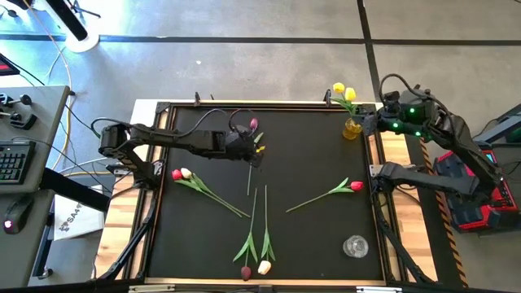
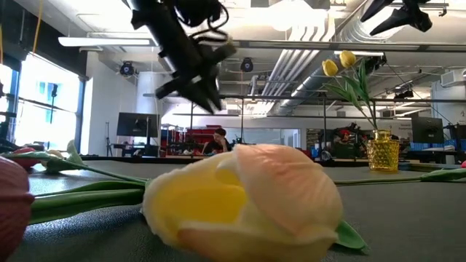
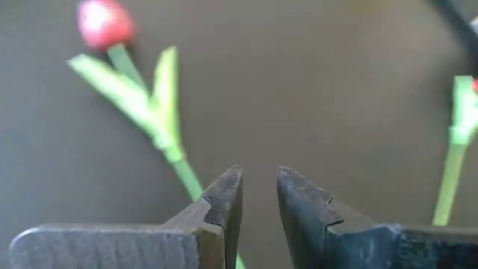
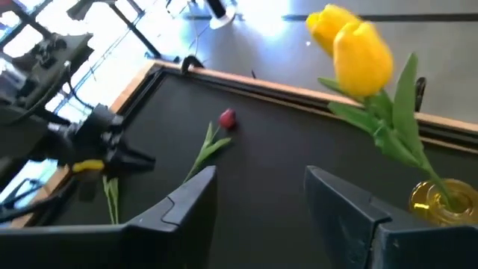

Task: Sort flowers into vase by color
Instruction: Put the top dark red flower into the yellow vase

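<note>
A dark pink tulip (image 1: 253, 124) lies on the black mat, its stem running toward the near edge; it also shows in the left wrist view (image 3: 104, 22) and the right wrist view (image 4: 227, 118). My left gripper (image 1: 256, 155) hovers above its stem, raised off the table (image 2: 204, 91). Its fingers (image 3: 259, 187) are a narrow gap apart and hold nothing. Two yellow tulips (image 1: 343, 91) stand in a yellow glass vase (image 1: 352, 129) at the far right. My right gripper (image 4: 261, 187) is open and empty beside that vase.
A red and a cream tulip (image 1: 181, 173) lie at the left, and a red one (image 1: 356, 186) at the right. A maroon tulip (image 1: 246, 273) and a cream tulip (image 1: 264, 266) lie at the near edge. A clear glass vase (image 1: 355, 246) stands near right.
</note>
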{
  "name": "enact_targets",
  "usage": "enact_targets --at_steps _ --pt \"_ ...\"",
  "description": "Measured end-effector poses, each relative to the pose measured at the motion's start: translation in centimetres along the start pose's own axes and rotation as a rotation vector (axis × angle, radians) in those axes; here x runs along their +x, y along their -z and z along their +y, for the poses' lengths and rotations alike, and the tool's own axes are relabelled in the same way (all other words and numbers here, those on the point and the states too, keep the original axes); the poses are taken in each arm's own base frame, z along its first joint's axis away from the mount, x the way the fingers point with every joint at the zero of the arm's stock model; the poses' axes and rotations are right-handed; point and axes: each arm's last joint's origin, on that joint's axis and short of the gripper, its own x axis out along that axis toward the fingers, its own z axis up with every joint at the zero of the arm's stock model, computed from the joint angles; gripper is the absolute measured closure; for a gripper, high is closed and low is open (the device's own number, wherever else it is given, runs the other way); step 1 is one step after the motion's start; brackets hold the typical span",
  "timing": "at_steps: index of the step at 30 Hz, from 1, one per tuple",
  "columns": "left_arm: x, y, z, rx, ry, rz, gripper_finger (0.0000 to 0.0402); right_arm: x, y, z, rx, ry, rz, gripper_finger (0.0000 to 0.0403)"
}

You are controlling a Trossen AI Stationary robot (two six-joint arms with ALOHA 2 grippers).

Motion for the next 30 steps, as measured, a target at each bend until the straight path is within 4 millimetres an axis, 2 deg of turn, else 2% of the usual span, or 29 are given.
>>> enact_targets --at_steps 5,13,30 --pt "0.2 0.0 1.0 -0.117 -0.089 0.017 0.0328 0.2 0.3 0.4 -0.031 -0.024 0.03 0.022" --pt "0.5 -1.1 1.6 -0.162 -0.077 -0.023 0.0328 0.6 0.5 1.0 -0.053 -0.043 0.058 0.0219" --pt "0.8 -1.3 1.7 -0.093 -0.051 0.012 0.0328 1.3 0.7 1.7 -0.086 -0.016 0.066 0.0219"
